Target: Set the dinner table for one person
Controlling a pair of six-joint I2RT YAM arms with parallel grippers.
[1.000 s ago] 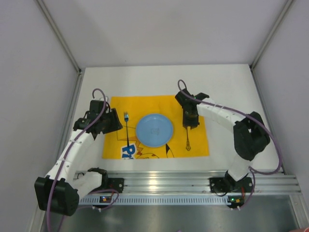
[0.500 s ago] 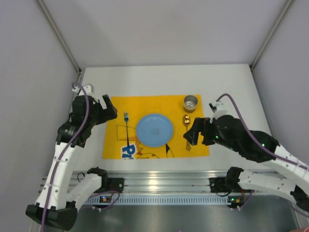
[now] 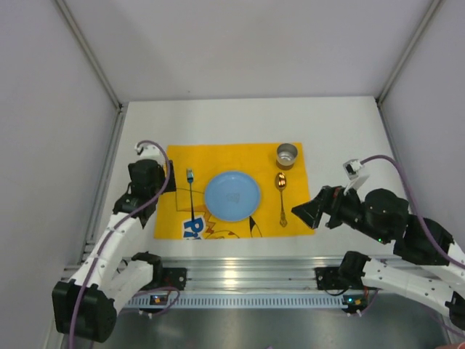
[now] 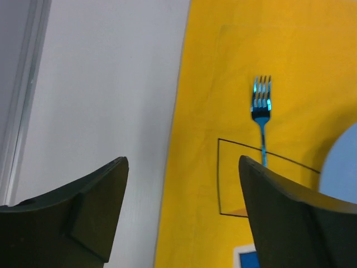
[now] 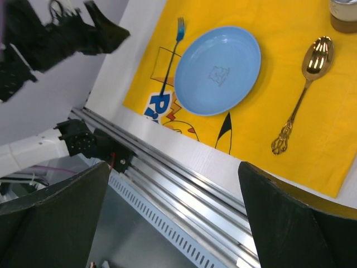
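Setting laid on white bench point(image 3: 341, 131), which spans the floor between grey walls point(image 3: 58, 109).
A yellow cloth point(image 3: 240, 156) near its front edge carries fork point(image 3: 190, 190), blue plate point(image 3: 232, 195), gold spoon point(image 3: 281, 196) and metal cup point(image 3: 287, 154). The left fingers point(image 4: 72, 212) gape wide, empty, over the cloth's left edge; the right fingers point(image 5: 290, 223) gape wide, empty, off its near-right corner.

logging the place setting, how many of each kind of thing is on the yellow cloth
blue fork: 1
blue plate: 1
gold spoon: 1
metal cup: 1
total: 4
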